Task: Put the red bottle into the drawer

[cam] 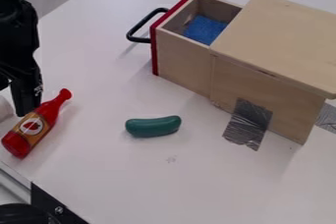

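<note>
Red bottle (35, 125) is lying on its side on the bench (216, 188), neck toward the open drawer (181, 60). Tool (26, 104) is right by its body; can't tell if it's wide or narrow, or touching. Bottle looks like toy plastic: probably light, stiff, a bit slippery, likely to roll, low break risk. Grip across the label (31, 126), square to its length; skip the tapered neck, you'd likely slip.
</note>
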You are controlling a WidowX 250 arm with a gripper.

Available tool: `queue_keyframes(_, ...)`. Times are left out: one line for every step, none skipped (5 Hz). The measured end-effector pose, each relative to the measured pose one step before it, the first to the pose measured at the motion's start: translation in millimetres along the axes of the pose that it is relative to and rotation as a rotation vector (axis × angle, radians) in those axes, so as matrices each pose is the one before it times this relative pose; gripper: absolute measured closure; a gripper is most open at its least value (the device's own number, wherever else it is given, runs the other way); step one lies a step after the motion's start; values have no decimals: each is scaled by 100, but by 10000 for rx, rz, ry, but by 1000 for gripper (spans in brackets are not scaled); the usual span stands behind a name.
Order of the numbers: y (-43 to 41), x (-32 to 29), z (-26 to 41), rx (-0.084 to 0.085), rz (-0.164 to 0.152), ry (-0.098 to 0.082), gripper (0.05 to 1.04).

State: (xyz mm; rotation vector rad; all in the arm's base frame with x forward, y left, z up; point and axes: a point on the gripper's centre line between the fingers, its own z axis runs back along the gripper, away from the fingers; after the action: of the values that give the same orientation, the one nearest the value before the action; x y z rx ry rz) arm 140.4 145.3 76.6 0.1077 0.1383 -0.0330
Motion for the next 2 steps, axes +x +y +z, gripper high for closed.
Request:
queue_keyframes(-222,-62,-372,-141,-8,104,86)
queue_keyframes(-624,2037,-1800,-140,427,-126,86)
